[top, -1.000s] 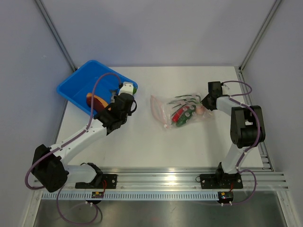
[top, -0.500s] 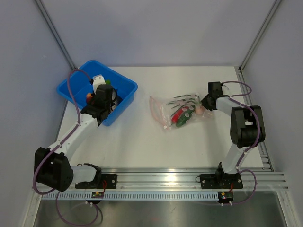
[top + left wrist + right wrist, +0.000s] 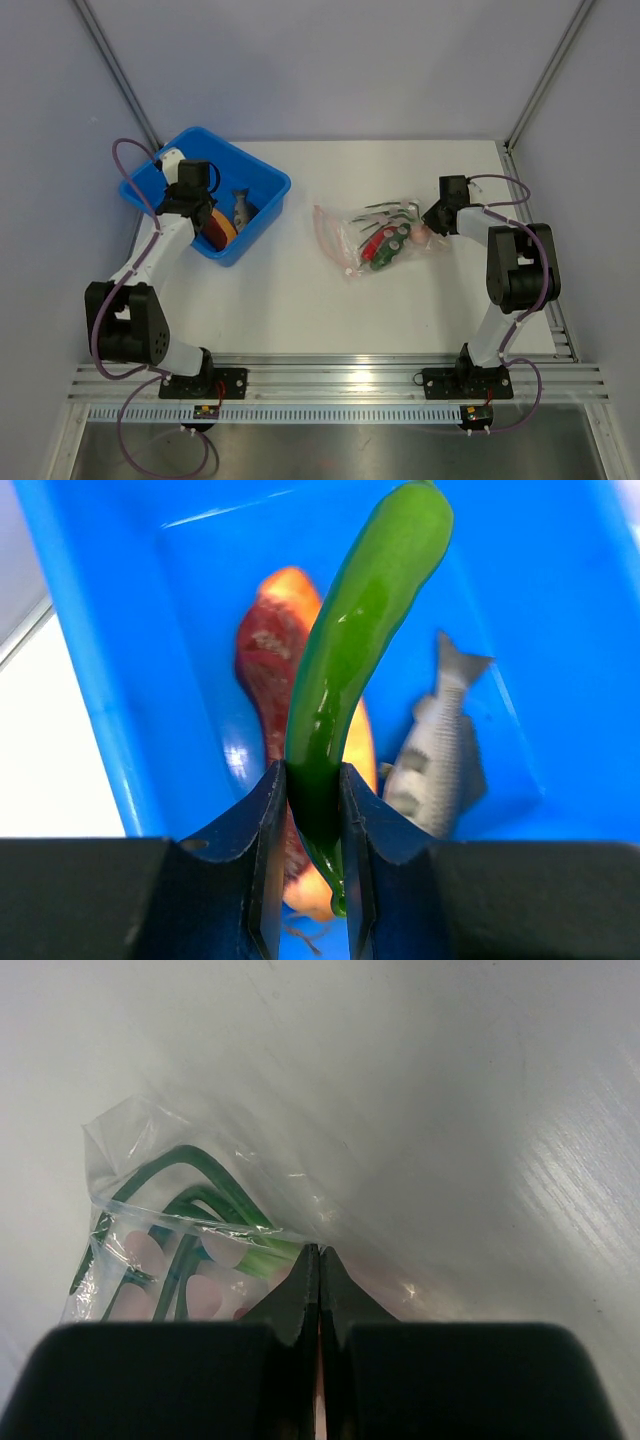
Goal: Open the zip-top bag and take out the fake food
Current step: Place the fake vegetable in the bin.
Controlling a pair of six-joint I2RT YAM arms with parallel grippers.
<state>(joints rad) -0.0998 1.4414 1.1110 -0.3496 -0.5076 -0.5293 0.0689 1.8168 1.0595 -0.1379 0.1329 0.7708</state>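
The left claw pinches the green vegetable by one end, its long axis pointing away, directly above the blue bin at far left, while the right claw, pressed together, pinches the right edge of the zip-top bag at the middle of the tabletop.

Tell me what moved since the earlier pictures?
The left fingers, still gripping the pepper, swung left and away, from beside the bin to above it. Nothing was let go. The right fingers stay shut on the bag. The bag and bin have not moved.
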